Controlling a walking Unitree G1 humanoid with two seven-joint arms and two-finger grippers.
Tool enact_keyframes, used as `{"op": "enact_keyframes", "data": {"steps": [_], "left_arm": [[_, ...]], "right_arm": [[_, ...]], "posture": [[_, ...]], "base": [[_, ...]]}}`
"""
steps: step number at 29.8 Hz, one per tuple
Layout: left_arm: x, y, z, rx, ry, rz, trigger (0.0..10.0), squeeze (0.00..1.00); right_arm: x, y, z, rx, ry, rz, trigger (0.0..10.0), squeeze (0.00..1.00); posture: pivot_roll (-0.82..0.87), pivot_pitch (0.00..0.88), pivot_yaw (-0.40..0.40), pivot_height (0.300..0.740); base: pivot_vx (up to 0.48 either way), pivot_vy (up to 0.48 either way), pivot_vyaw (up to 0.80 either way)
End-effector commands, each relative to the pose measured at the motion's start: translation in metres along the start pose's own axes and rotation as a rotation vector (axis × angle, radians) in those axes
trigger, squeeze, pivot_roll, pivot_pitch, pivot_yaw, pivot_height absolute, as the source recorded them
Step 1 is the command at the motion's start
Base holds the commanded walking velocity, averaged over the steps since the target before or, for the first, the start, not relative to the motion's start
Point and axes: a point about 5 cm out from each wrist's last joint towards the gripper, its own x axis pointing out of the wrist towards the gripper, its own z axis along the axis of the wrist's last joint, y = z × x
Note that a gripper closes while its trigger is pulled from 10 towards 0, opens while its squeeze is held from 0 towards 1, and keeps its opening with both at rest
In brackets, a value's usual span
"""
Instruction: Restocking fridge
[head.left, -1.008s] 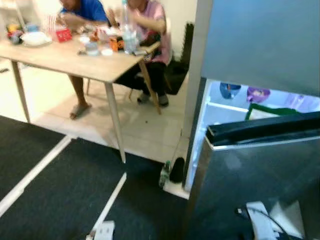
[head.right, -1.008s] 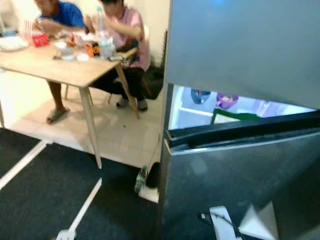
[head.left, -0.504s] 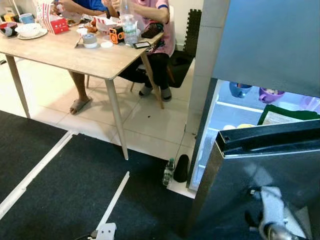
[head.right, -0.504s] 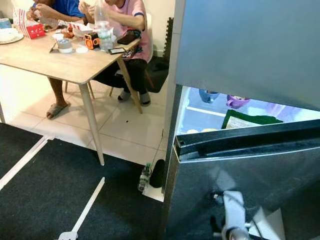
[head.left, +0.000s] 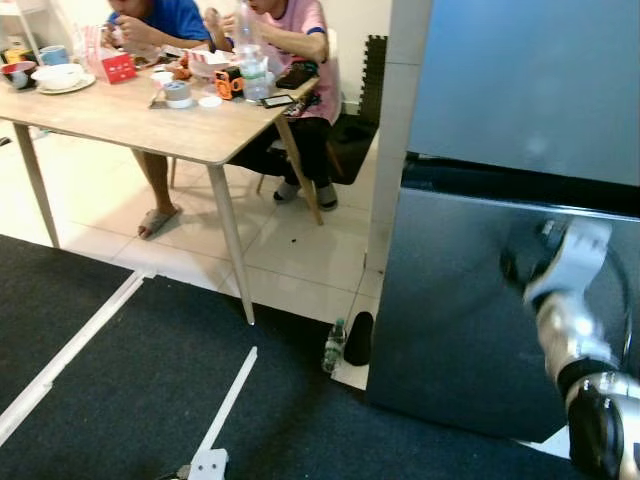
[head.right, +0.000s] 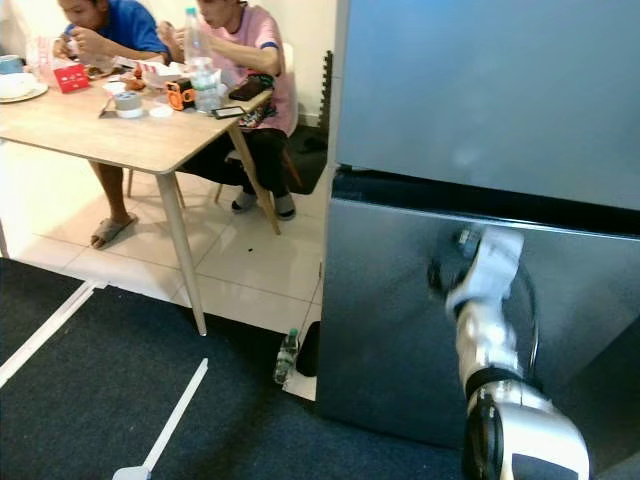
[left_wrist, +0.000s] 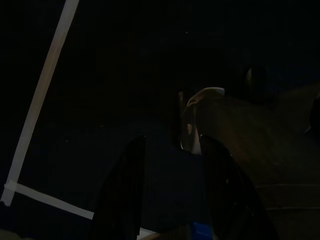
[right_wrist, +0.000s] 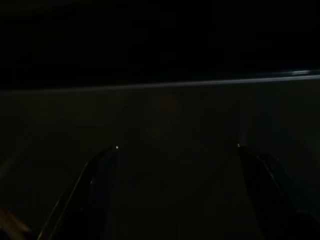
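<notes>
Reaching right gripper spread against fridge door, carpet beside

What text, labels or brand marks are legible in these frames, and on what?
None can be read.
Red box on the table: print too small.
Bottle on the table: label blurred.
Small bottle on the floor by the fridge: label too small.
Fridge doors: no marking visible.

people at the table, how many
2, both seated at the far side of the table: one in a blue shirt on the left, one in a pink shirt beside them, nearer the fridge. More could be out of frame to the left.
</notes>
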Motion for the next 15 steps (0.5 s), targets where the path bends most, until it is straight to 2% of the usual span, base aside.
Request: {"op": "enact_keyframes", "data": {"steps": [1,3,4,6,7,9,10,11,12,13,14,15], "left_arm": [[-0.002,-0.002,-0.02,0.005,0.071,-0.001,10.0,0.0],[-0.002,-0.002,-0.022,0.005,0.075,-0.001,10.0,0.0],[-0.002,-0.002,-0.022,0.005,0.075,-0.001,10.0,0.0],[-0.002,-0.002,-0.022,0.006,0.076,-0.001,10.0,0.0],[-0.002,-0.002,-0.022,0.006,0.076,-0.001,10.0,0.0],[-0.001,-0.003,-0.019,0.016,0.073,-0.003,10.0,0.0],[-0.001,-0.003,-0.019,0.016,0.073,-0.003,10.0,0.0],[-0.001,-0.003,-0.018,0.02,0.072,-0.004,10.0,0.0],[-0.001,-0.003,-0.018,0.02,0.072,-0.004,10.0,0.0],[-0.001,-0.004,-0.016,0.023,0.069,-0.004,10.0,0.0],[-0.001,-0.004,-0.016,0.023,0.069,-0.004,10.0,0.0],[0.0,-0.004,-0.015,0.026,0.067,-0.004,10.0,0.0]], "right_arm": [[-0.01,-0.001,-0.033,-0.03,0.102,0.022,10.0,0.0],[-0.02,-0.003,-0.061,-0.066,0.202,0.029,10.0,0.0],[-0.02,-0.003,-0.061,-0.066,0.202,0.029,10.0,0.0],[-0.038,-0.007,-0.099,-0.099,0.336,0.033,10.0,0.0],[-0.038,-0.007,-0.099,-0.099,0.336,0.033,10.0,0.0],[-0.069,-0.02,-0.144,-0.138,0.512,0.003,10.0,0.0],[-0.069,-0.02,-0.144,-0.138,0.512,0.003,10.0,0.0],[-0.08,-0.025,-0.157,-0.145,0.568,-0.016,10.0,0.0],[-0.08,-0.025,-0.157,-0.145,0.568,-0.016,10.0,0.0],[-0.094,-0.032,-0.173,-0.158,0.635,-0.037,10.0,0.0],[-0.094,-0.032,-0.173,-0.158,0.635,-0.037,10.0,0.0],[-0.11,-0.04,-0.187,-0.182,0.704,-0.048,10.0,0.0]], "posture": [[-0.03,0.0,-0.006,0.74],[-0.03,0.0,-0.007,0.74],[-0.03,0.0,-0.007,0.74],[-0.03,0.0,-0.005,0.74],[-0.03,0.0,-0.005,0.74],[-0.03,0.0,-0.003,0.74],[-0.03,0.0,-0.003,0.74],[-0.03,0.0,-0.002,0.74],[-0.03,0.0,-0.002,0.74],[-0.04,0.0,0.001,0.74],[-0.04,0.0,0.001,0.74],[-0.04,0.0,0.0,0.74]], "base": [[0.0,0.0,0.0],[0.0,0.0,0.0],[0.0,0.0,0.0],[0.0,0.0,0.0],[0.0,0.0,0.0],[0.0,0.0,0.0],[0.0,0.0,0.0],[0.0,0.0,0.0],[0.0,0.0,0.0],[0.0,0.0,0.0],[0.0,0.0,0.0],[0.0,0.0,0.0]]}}
